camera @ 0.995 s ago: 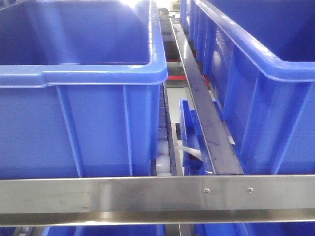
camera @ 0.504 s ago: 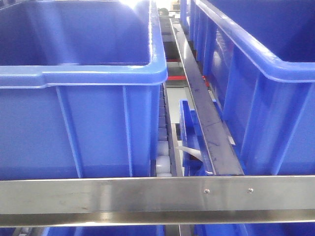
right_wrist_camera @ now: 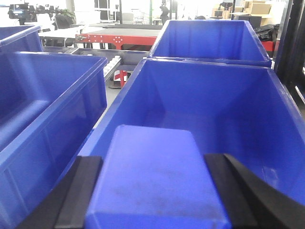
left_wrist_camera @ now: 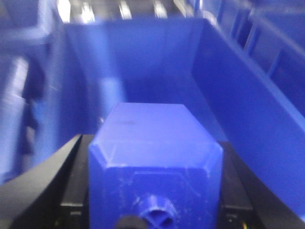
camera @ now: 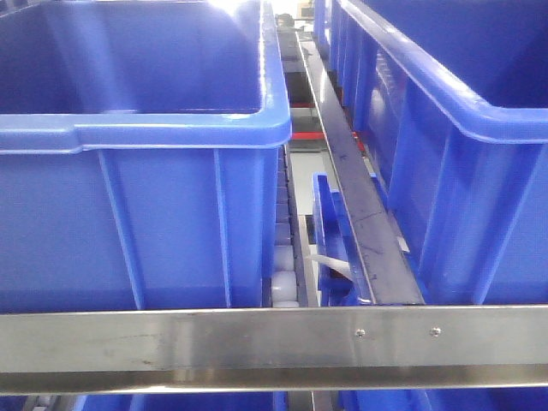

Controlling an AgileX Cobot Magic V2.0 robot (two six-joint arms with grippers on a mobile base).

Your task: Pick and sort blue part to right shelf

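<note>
Left gripper: clamped on a blue part. Black fingers press both flanks of the block, and its end face with a round socket points back at the camera. The hold is on the wide flat sides, probably because these give most bearing and stop the block twisting.

Ahead of and below this tool lie the floor and far wall of a deep bin, with a side wall close on the tool's right. The wrist looks pitched down into the bin, so the part seems to hang above the floor. The view is soft, though, and I cannot rule out contact.

Right gripper: likewise closed on a second blue part, one jaw on each flank, broad face up. The wrist is near level and looks forward over the near rim of an open bin, which sits ahead and slightly below. Nothing shows inside it. A far bin stands beyond it, and a side bin lies off the tool's left.

Judgement: this block is carried high and level to clear the rim before lowering. Neither side has released yet.

Front view: neither arm is in shot. A left tote and a right tote sit behind a steel crossbar, with white rollers in the gap between them
</note>
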